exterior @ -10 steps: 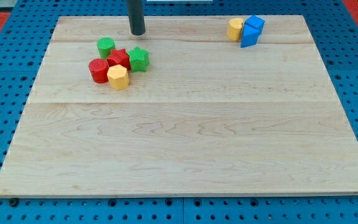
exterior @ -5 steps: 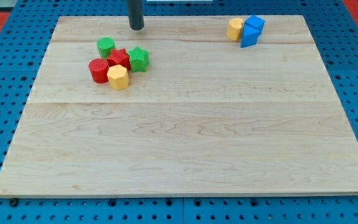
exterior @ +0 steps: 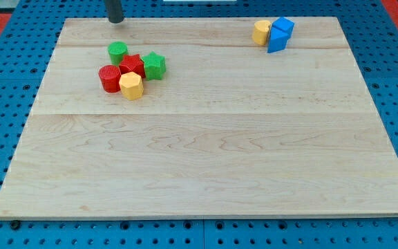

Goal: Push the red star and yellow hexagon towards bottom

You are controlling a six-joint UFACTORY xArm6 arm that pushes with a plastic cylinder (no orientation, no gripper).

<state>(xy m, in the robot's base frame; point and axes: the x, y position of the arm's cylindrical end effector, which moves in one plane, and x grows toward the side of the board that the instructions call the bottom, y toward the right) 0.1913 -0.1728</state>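
Our tip (exterior: pixel 116 21) now sits at the far edge of the tabletop (exterior: pixel 220 166), having slid left and farther away over the last second; earlier it stood closer to the cluster, just far-right of it. No block has moved. We carry no hand, only the rod, so there is nothing to open or close.

The red star (exterior: pixel 133 66) lies in the far-left cluster, touching the yellow hexagon (exterior: pixel 131 86) on its near side, with a green cylinder (exterior: pixel 118 50) beyond it, a red cylinder (exterior: pixel 109 78) to its left and a green star (exterior: pixel 155 66) to its right.

We judge the tip is lining up behind the cluster, well apart from it, so the push towards the near edge has not begun.

Far right, a yellow block (exterior: pixel 261 32) touches a blue block (exterior: pixel 280 34).
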